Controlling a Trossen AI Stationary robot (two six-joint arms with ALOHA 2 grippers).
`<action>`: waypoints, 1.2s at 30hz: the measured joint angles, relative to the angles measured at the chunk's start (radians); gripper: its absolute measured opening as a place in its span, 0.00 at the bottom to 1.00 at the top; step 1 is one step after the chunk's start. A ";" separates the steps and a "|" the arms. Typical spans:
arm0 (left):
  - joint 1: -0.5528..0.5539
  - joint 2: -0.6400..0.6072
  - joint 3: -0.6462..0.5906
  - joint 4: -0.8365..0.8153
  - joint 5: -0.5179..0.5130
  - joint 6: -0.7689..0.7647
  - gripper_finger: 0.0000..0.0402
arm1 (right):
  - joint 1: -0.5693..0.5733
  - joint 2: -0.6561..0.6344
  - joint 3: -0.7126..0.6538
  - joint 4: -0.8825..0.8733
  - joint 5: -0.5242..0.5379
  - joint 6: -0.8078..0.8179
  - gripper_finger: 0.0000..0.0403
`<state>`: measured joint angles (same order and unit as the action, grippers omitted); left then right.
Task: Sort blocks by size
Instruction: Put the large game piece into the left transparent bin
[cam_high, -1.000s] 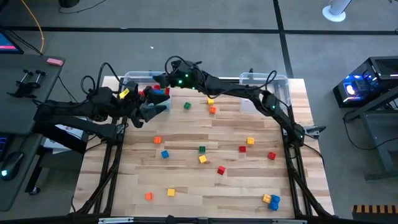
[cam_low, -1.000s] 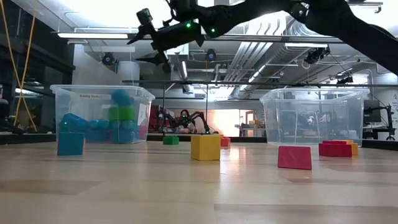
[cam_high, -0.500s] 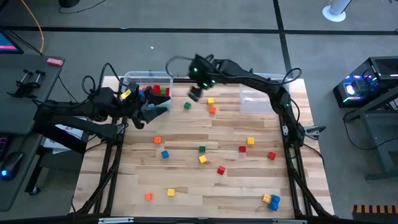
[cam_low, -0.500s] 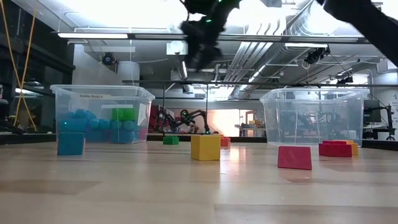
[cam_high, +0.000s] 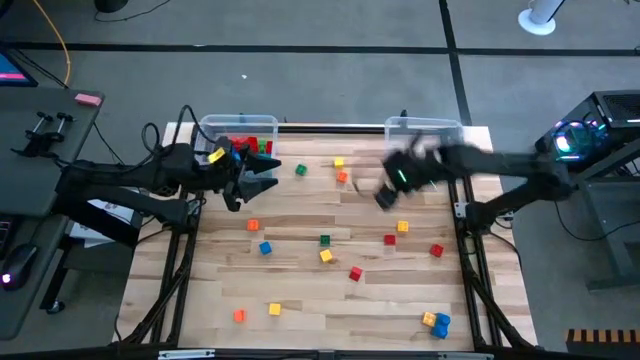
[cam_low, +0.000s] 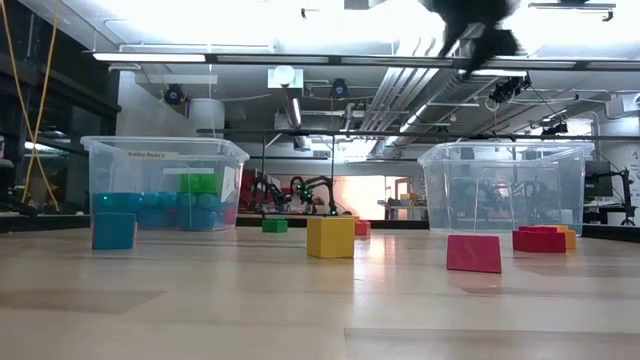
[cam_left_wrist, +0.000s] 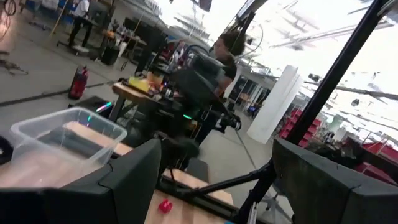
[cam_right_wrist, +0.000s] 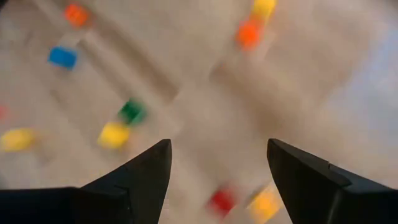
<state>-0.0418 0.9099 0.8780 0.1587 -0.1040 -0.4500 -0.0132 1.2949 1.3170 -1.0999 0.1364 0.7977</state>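
Scattered blocks (cam_high: 325, 256) dot the table (cam_high: 300, 300); both hands, right (cam_high: 386, 197) and left (cam_high: 268, 176), are spread and hold nothing.

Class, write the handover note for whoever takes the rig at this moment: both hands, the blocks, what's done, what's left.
Right hand: open, empty, above the table near the right bin.
Left hand: waiting by the left bin.
Done: some blocks lie in the left bin; the right bin looks empty.
Left: many blocks scattered on the table, including the blue and yellow pair at the front right.
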 joint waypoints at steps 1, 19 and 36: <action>0.000 0.006 0.000 -0.006 0.000 0.000 0.74 | 0.069 -0.049 -0.069 0.011 -0.016 0.129 0.65; 0.063 0.180 0.000 -0.004 0.078 -0.065 0.74 | 0.981 -0.026 -0.475 0.458 -0.419 1.517 0.65; 0.063 0.190 0.000 -0.005 0.095 -0.091 0.74 | 0.951 0.156 -0.475 0.491 -0.507 1.524 0.65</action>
<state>0.0212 1.0996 0.8780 0.1540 -0.0090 -0.5407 0.9375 1.4511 0.8421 -0.6091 -0.3707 2.3217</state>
